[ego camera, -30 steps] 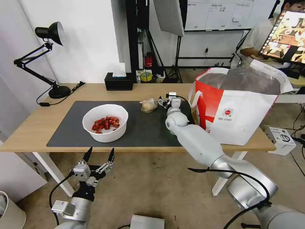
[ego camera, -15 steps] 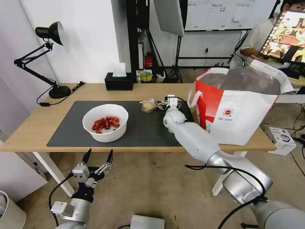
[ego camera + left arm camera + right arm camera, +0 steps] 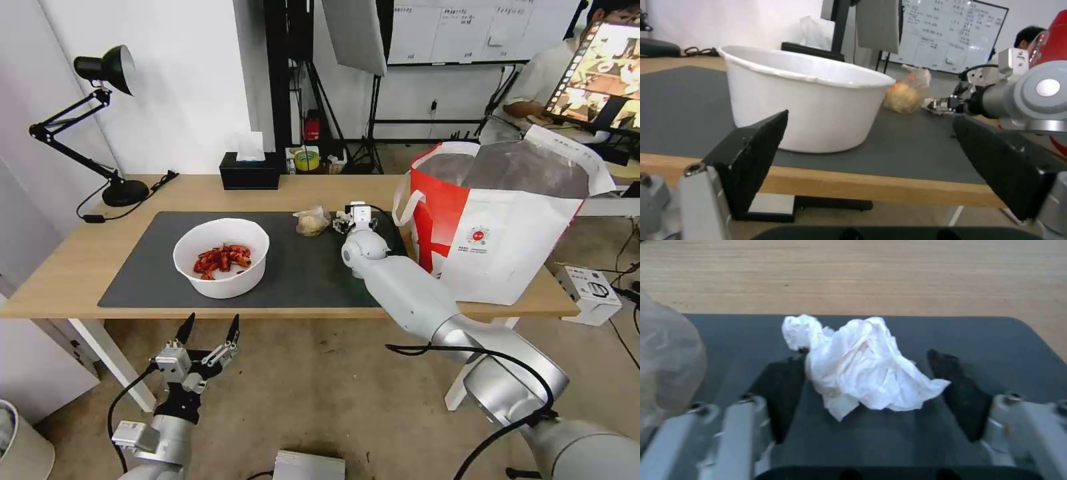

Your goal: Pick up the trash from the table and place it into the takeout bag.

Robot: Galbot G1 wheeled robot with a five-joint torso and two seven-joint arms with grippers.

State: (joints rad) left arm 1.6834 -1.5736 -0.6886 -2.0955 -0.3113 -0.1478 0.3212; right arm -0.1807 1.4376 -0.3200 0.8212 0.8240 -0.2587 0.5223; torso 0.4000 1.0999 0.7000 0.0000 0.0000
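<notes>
The right gripper [image 3: 865, 390] is down on the dark grey mat [image 3: 133, 267], and its two black fingers [image 3: 958, 390] stand open with the crumpled white tissue [image 3: 862, 370] sitting between them. One finger already touches the tissue's edge; the other is a little apart from it. To do this step well, I think the fingers should close slowly and stay low, so they pinch the fat middle of the tissue and not just a loose corner. A soft thing like this can slip out if only a flap gets caught.

The takeout bag [image 3: 500, 227] stands open at the right end of the table [image 3: 80, 267], just beside that arm (a short trip once the tissue is held).

The long wooden table carries the mat. On the mat sits the white bowl [image 3: 221, 257] with red shells inside. Farther back is the small clear bag [image 3: 311, 221] with a beige lump, near the right gripper. The tissue is hard to make out from the head view, hidden behind the wrist, I believe.

The left gripper [image 3: 207, 337] waits in front of the table's front edge, fingers spread open, facing the bowl.

Around the room there is a black desk lamp [image 3: 100, 67], a black tissue box [image 3: 249, 170], and a whiteboard on the back wall.
</notes>
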